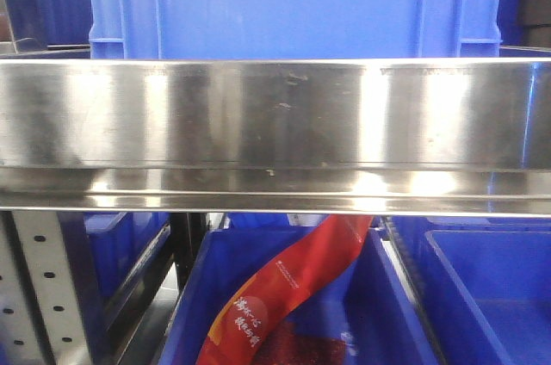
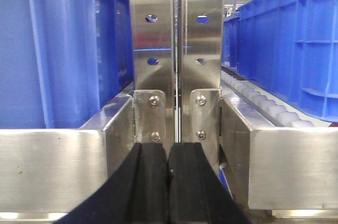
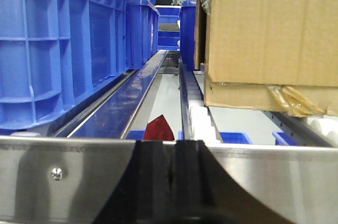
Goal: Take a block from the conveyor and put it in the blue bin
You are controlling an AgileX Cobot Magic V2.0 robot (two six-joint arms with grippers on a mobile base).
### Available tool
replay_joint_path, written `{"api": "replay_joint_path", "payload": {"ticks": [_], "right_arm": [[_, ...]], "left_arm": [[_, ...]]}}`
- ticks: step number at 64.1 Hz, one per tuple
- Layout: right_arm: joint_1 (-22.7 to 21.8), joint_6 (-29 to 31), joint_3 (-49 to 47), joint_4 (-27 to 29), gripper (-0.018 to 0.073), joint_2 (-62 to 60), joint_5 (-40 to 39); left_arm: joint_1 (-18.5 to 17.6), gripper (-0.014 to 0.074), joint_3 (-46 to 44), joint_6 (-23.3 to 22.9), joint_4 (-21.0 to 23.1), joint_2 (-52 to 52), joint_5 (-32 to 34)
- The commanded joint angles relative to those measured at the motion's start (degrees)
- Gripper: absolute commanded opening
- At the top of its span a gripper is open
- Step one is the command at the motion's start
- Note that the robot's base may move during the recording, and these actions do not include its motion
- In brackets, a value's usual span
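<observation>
Nearest to us, the left gripper (image 2: 169, 182) has its two black fingers pressed together on nothing, parked against a steel rail (image 2: 53, 163) with twin steel uprights (image 2: 177, 34) just behind. The right gripper (image 3: 166, 182) looks closed and empty too, with its two dark fingers together.

The block appears in none of our three views, though conveyor rollers show in both wrist views; we are looking at shelf racking.

As we judge it, the main risk is starting blind. Both arms sit right at steel edges, so lifting or swinging out could clip a rail or upright. With so many blue containers around, we could also drop the block into the wrong one.

Counting outward:
- left wrist view: several blue crates (image 2: 58, 49), on either side of the uprights
- right wrist view: one cardboard box (image 3: 269, 28) on white rollers (image 3: 200, 118) at right, at least three crates at left
- front view: one steel beam (image 1: 275, 115), one blue crate (image 1: 293, 3) above, three blue bins (image 1: 482, 287) below, one red packet (image 1: 284, 296)
</observation>
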State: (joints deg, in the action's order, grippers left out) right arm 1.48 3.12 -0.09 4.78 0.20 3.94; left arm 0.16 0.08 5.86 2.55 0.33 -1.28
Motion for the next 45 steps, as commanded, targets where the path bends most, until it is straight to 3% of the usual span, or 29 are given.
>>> {"api": "replay_joint_path", "payload": {"ticks": [1, 45], "right_arm": [[-0.3, 0.1, 0.1, -0.4, -0.0153, -0.2, -1.7], [-0.3, 0.1, 0.1, -0.4, -0.0153, -0.2, -1.7]], "left_arm": [[0.2, -0.0111, -0.1, -0.3, -0.1, -0.3, 0.7], [0.2, -0.0111, -0.1, -0.3, -0.1, -0.3, 0.7]]}}
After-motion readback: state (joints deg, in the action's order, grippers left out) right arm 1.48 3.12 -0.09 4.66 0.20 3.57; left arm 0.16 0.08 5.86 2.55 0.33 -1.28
